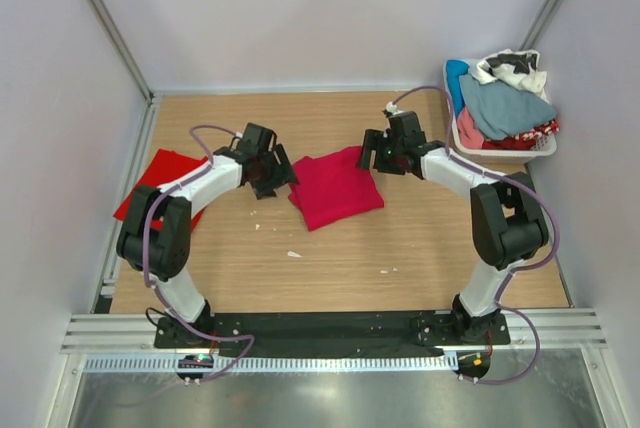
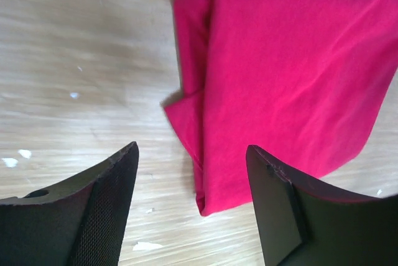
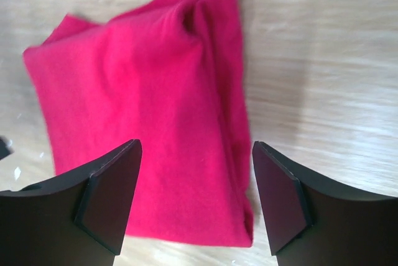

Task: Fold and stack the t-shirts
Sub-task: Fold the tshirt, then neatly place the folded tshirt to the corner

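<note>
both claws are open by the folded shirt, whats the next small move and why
Probably lower and close both on opposite edges of the crimson t-shirt: it lies folded between the open left claw and right claw, ungripped, while the scarlet t-shirt lies apart at the left, not yet stacked.

A wooden table (image 1: 400, 238) stands between pale walls. In its far right corner there is a white basket (image 1: 503, 152), heaped with loose clothes (image 1: 505, 108): blue, grey-blue, pink, and a white piece on top. Some small white scraps (image 1: 294, 254) lie on the wood near the middle. A metal rail (image 1: 560, 329) runs along the near edge.
</note>
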{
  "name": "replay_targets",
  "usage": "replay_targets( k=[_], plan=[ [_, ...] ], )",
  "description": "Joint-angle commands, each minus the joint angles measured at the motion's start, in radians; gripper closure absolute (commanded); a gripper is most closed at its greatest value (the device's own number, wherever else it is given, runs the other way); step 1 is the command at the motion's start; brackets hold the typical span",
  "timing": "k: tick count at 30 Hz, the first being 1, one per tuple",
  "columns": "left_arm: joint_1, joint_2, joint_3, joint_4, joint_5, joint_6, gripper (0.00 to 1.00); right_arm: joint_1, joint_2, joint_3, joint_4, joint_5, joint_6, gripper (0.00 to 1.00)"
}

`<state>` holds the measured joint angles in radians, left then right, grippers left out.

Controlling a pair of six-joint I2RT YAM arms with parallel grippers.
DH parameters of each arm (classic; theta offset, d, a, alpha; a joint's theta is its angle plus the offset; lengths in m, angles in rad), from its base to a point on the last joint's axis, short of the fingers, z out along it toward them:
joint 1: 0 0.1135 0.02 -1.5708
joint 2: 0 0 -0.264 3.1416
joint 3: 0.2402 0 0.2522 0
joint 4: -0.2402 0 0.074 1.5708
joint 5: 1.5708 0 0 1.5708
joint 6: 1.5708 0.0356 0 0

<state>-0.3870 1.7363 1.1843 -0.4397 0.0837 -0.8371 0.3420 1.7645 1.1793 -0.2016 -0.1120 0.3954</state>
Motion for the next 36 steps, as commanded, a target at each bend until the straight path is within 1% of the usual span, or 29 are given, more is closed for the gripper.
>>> replay_targets(
  k=[1, 2, 4, 6, 8, 10, 15, 17, 22, 25, 26, 28, 29, 30, 31, 32, 33, 35, 36],
  plan=[
    [-0.016, -0.072, -0.090, 0.123, 0.054, -0.034, 0.28, -0.049, -0.031, -0.043, 0.047, -0.170, 0.016, 0.22],
    [-0.016, -0.073, -0.107, 0.145, 0.065, -0.045, 0.28, -0.061, -0.028, -0.073, 0.091, -0.196, 0.031, 0.22],
    [-0.016, -0.064, -0.143, 0.186, 0.082, -0.057, 0.29, -0.086, -0.020, -0.099, 0.125, -0.259, 0.057, 0.24],
    [-0.018, -0.054, -0.155, 0.205, 0.090, -0.066, 0.33, -0.115, -0.007, -0.134, 0.177, -0.305, 0.077, 0.29],
    [-0.018, -0.034, -0.157, 0.220, 0.094, -0.074, 0.35, -0.144, 0.018, -0.161, 0.247, -0.389, 0.094, 0.30],
    [-0.018, -0.015, -0.157, 0.236, 0.100, -0.079, 0.36, -0.158, 0.042, -0.162, 0.266, -0.441, 0.112, 0.30],
    [-0.019, 0.019, -0.158, 0.265, 0.108, -0.102, 0.37, -0.167, 0.113, -0.161, 0.321, -0.492, 0.134, 0.30],
    [-0.019, 0.046, -0.158, 0.280, 0.117, -0.109, 0.40, -0.167, 0.134, -0.161, 0.341, -0.503, 0.146, 0.31],
    [-0.018, 0.060, -0.172, 0.288, 0.096, -0.111, 0.43, -0.169, 0.193, -0.144, 0.353, -0.512, 0.154, 0.37],
    [-0.007, 0.045, -0.170, 0.259, 0.080, -0.086, 0.43, -0.169, 0.214, -0.138, 0.353, -0.514, 0.164, 0.47],
    [0.002, 0.031, -0.166, 0.240, 0.065, -0.073, 0.43, -0.169, 0.216, -0.145, 0.361, -0.514, 0.169, 0.56],
    [0.045, -0.024, -0.163, 0.165, -0.011, -0.042, 0.43, -0.170, 0.213, -0.158, 0.373, -0.517, 0.181, 0.65],
    [0.083, -0.044, -0.158, 0.133, -0.047, -0.013, 0.43, -0.170, 0.208, -0.168, 0.376, -0.515, 0.183, 0.72],
    [0.106, -0.073, -0.140, 0.069, -0.073, 0.003, 0.43, -0.169, 0.205, -0.171, 0.376, -0.511, 0.183, 0.76],
    [0.146, -0.095, -0.118, 0.012, -0.128, 0.028, 0.45, -0.170, 0.198, -0.178, 0.375, -0.506, 0.183, 0.81],
    [0.146, -0.095, -0.118, 0.012, -0.153, 0.044, 0.46, -0.167, 0.193, -0.179, 0.375, -0.506, 0.183, 0.83],
    [0.172, -0.112, -0.083, -0.052, -0.192, 0.056, 0.46, -0.167, 0.190, -0.181, 0.375, -0.506, 0.183, 0.86],
    [0.188, -0.121, -0.042, -0.112, -0.333, 0.097, 0.46, -0.167, 0.181, -0.184, 0.376, -0.505, 0.184, 0.91],
    [0.186, -0.121, 0.006, -0.176, -0.387, 0.110, 0.47, -0.169, 0.178, -0.185, 0.378, -0.505, 0.187, 0.92]
  ],
)
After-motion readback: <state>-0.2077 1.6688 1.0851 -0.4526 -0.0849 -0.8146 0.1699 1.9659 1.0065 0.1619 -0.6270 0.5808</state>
